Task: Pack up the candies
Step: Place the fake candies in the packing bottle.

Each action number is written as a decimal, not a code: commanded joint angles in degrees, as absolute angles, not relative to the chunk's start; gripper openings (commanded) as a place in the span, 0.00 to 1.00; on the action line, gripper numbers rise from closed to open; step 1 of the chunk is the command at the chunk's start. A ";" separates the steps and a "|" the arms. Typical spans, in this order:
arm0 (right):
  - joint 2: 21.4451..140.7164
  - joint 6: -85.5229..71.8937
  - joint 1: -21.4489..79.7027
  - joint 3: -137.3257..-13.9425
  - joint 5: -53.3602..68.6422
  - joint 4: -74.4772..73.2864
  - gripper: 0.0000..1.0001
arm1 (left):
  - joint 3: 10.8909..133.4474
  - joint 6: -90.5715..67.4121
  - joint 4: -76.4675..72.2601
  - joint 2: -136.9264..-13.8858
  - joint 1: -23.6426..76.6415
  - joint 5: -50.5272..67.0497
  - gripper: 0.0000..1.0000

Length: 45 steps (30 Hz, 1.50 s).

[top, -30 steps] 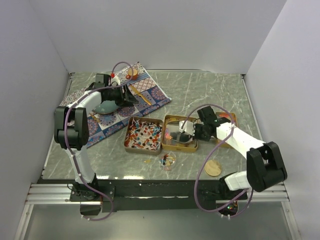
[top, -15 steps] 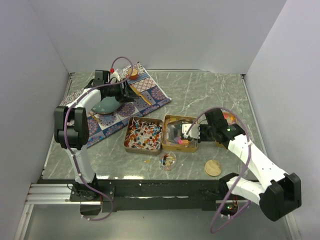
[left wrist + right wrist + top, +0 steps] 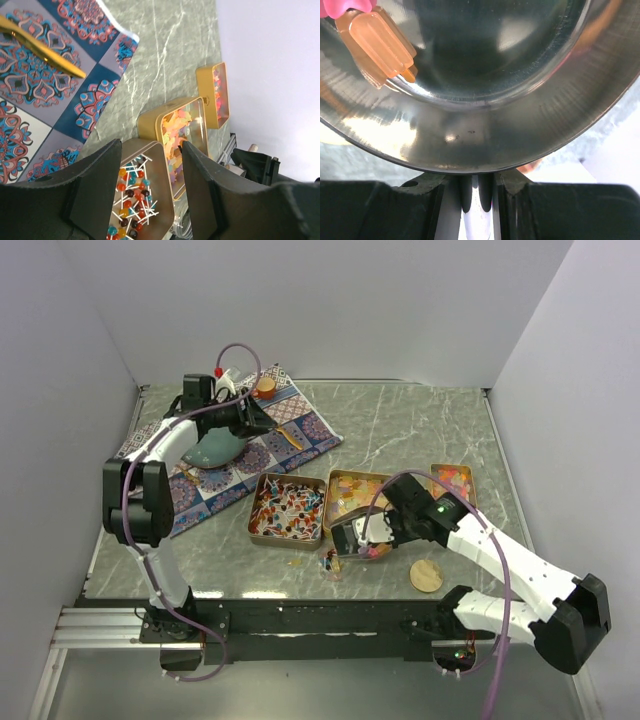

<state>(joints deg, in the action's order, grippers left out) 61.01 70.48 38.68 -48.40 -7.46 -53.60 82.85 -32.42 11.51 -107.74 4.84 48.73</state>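
Three gold tins hold the candies. Mixed lollipop candies [image 3: 287,510] [image 3: 129,192] fill the left tin, pale yellow-orange ones [image 3: 352,488] [image 3: 176,131] the middle tin, and bright ones [image 3: 453,478] the right tin [image 3: 220,92]. In front of the middle tin, my right gripper [image 3: 372,530] [image 3: 476,181] is shut on the handle of a shiny steel scoop [image 3: 350,538] [image 3: 485,125]. An orange popsicle-shaped candy [image 3: 382,45] and a pink one lie in the scoop. My left gripper [image 3: 250,420] [image 3: 151,147] hangs open and empty above the patterned cloth [image 3: 230,465].
A teal plate [image 3: 215,450] and a gold utensil [image 3: 40,47] lie on the cloth. A round cork disc [image 3: 426,576] sits near the front edge. A small clear bowl with a few candies [image 3: 335,560] lies in front of the tins.
My right arm has carried the scoop from over the middle tin towards the near edge, in front of it. The left gripper has shifted slightly up and back.
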 commanded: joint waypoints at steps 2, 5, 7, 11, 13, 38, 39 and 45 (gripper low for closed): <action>63.01 78.23 41.92 -54.13 -18.88 -57.39 0.00 | 81.92 -34.36 6.95 -103.63 4.04 50.01 0.57; 64.68 77.78 44.29 -55.19 -22.74 -57.92 0.00 | 81.21 -34.89 6.15 -103.10 3.87 49.92 0.57; 66.17 77.00 45.87 -55.98 -24.25 -58.97 0.00 | 80.86 -35.24 5.37 -102.92 3.78 49.83 0.57; 68.64 75.67 48.33 -58.97 -26.97 -62.04 0.00 | 80.07 -35.77 4.22 -102.31 3.43 49.66 0.58; 69.95 75.50 49.30 -59.50 -29.43 -63.71 0.00 | 79.46 -36.21 3.35 -101.95 3.16 49.66 0.58; 80.50 58.64 43.87 -81.54 -21.91 -69.79 0.00 | 74.00 -35.69 -0.63 -95.27 4.74 59.05 0.64; 83.03 56.88 42.73 -83.74 -18.23 -68.83 0.00 | 74.79 -34.38 -0.09 -95.80 5.27 61.06 0.65; 89.98 49.75 38.06 -93.15 -12.14 -63.46 0.00 | 79.08 -44.47 -3.34 -100.54 6.67 65.74 0.67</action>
